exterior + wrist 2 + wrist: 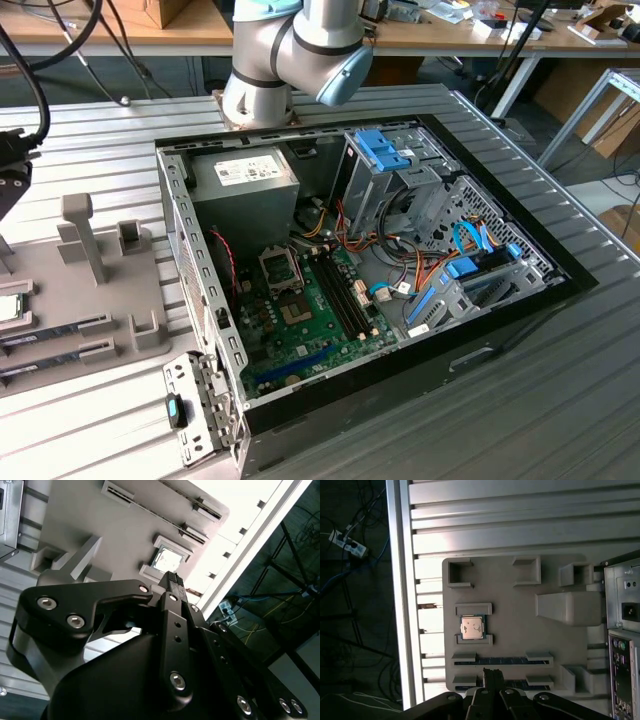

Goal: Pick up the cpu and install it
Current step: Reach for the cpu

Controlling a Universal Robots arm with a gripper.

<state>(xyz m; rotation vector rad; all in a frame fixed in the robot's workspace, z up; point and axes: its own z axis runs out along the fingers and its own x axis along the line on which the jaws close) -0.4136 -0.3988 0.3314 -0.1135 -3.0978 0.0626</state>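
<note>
The cpu (472, 627), a small square chip with a silvery top and green rim, lies flat between two low ledges of a grey holder tray (520, 630). In the second wrist view the cpu (167, 560) sits beyond the fingertips. My gripper (491, 672) hovers above the tray with its black fingers pressed together and nothing between them; its tips (173, 577) are off to one side of the chip and apart from it. In the exterior view the cpu (8, 306) is at the far left edge. The dark metal-framed socket (280, 268) sits on the motherboard inside the open computer case (190, 300).
Two long memory sticks (500, 661) lie in slots of the tray beside the chip, also visible as memory sticks (50, 340). Grey upright posts (85, 235) rise from the tray. The case holds a power supply (245, 175), drive cages (390, 160) and cables. The arm's base (265, 70) stands behind the case.
</note>
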